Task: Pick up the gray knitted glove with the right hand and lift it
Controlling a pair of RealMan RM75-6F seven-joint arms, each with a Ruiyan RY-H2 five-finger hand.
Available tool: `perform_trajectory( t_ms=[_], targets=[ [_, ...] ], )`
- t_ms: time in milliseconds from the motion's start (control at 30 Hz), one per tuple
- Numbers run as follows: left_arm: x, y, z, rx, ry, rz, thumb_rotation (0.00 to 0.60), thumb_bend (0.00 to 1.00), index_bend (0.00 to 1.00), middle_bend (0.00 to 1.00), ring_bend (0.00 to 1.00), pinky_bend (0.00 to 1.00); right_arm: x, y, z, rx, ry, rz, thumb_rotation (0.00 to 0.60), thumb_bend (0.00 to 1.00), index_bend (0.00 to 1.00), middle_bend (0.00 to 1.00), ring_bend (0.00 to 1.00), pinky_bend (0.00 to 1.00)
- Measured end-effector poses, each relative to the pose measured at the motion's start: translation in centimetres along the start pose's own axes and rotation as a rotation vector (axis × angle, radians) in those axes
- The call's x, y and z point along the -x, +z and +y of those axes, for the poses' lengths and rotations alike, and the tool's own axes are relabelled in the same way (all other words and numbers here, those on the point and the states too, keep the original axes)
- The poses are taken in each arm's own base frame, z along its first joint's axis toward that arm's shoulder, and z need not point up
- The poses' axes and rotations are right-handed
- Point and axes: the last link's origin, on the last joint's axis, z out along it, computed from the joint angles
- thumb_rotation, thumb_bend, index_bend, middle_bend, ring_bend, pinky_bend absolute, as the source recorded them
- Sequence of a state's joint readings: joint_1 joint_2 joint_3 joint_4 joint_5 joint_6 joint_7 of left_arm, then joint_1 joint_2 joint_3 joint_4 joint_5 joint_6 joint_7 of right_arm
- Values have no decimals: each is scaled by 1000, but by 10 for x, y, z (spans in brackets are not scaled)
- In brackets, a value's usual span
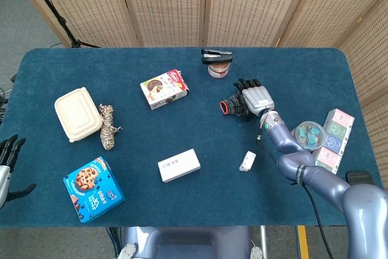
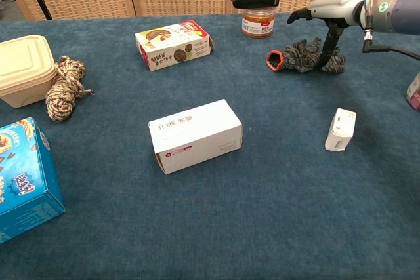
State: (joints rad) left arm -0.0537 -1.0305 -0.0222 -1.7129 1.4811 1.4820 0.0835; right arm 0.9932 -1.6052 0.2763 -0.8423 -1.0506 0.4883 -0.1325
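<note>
The gray knitted glove (image 1: 233, 105) with a red-rimmed cuff lies flat on the blue table, right of centre and just below the jar. My right hand (image 1: 256, 97) hovers flat over the glove's finger end, covering most of it in the head view. In the chest view the glove (image 2: 298, 58) lies on the cloth while the right hand (image 2: 329, 10) is spread above it, thumb pointing down beside the glove's far end. Nothing is gripped. My left hand (image 1: 7, 161) hovers over the table's left side, fingers apart and empty.
A jar with a black stapler on top (image 1: 217, 65) stands close behind the glove. A small white item (image 1: 247, 161) and a white box (image 1: 179, 165) lie nearer me. A snack box (image 1: 163, 88), twine (image 1: 108, 125), a takeaway container (image 1: 77, 113) and a cookie box (image 1: 94, 188) are to the left.
</note>
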Motion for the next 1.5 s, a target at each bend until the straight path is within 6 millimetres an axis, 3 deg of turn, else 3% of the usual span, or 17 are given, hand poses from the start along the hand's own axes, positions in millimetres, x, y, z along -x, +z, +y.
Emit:
perform_trajectory(
  t_ms=[367, 567, 767, 1000, 1300, 1500],
  targets=[
    [0, 0, -2, -3, 4, -1, 600, 0, 0, 0, 0, 0, 10, 16, 9, 56, -16, -25, 600, 7, 90, 15, 0, 22],
    [1, 3, -3, -8, 4, -5, 600, 0, 0, 0, 0, 0, 17, 20, 5, 54, -8, -26, 600, 124, 180, 97, 7, 127],
    [3, 5, -3, -13, 6, -19, 600, 0, 0, 0, 0, 0, 21, 24, 0, 52, 8, -15, 600, 164, 302, 249, 173, 239],
    [4, 8, -2, -2, 8, -29, 600, 0, 0, 0, 0, 0, 24, 28, -2, 52, 7, 22, 600, 236, 495, 478, 414, 436],
    [4, 14, 7, 63, 6, -46, 600, 0, 0, 0, 0, 0, 26, 22, -3, 1, 46, 56, 600, 304, 539, 536, 472, 484],
    [-3, 29, 16, 152, 4, -76, 600, 0, 0, 0, 0, 0, 19, 14, -11, -67, 90, 78, 600, 319, 543, 541, 475, 486]
  ],
)
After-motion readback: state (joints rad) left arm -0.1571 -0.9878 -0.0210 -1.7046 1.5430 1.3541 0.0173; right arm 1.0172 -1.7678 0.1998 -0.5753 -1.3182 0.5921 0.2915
